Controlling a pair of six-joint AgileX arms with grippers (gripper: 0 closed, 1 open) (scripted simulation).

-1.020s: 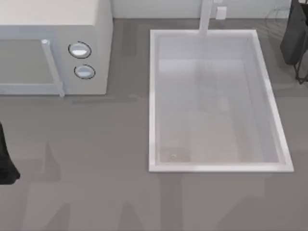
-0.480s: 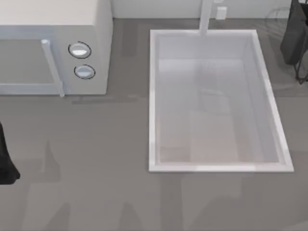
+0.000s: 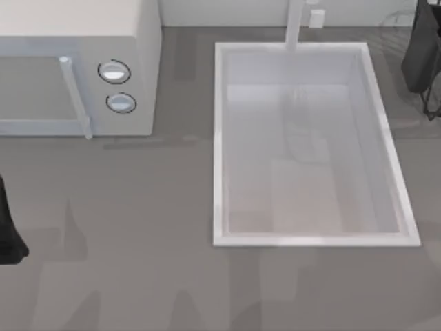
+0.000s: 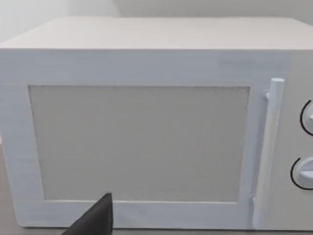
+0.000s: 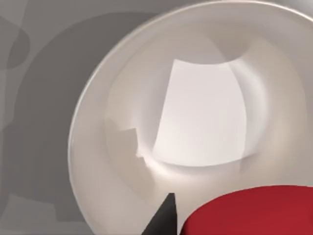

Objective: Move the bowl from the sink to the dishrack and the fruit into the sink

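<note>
Right gripper (image 5: 164, 220) over pale bowl (image 5: 195, 112) — fruit (image 5: 254, 210) lower right, perhaps carried; grip cannot be told | sink (image 3: 219, 138) bare, awaiting fruit | left gripper (image 4: 95, 218) parked facing microwave (image 4: 146, 63) — grip cannot be told

In the top view, one clear change lies on the floor of the sink (image 3: 219, 138). The faint grey smudge (image 3: 301, 131), a second ago a short blur near the basin's middle, is now a longer, thinner streak. It reaches up toward the faucet post (image 3: 295, 24). It may be a shadow or a reflection, as it is too faint to tell which, and it has grown a little darker at its lower end.
</note>
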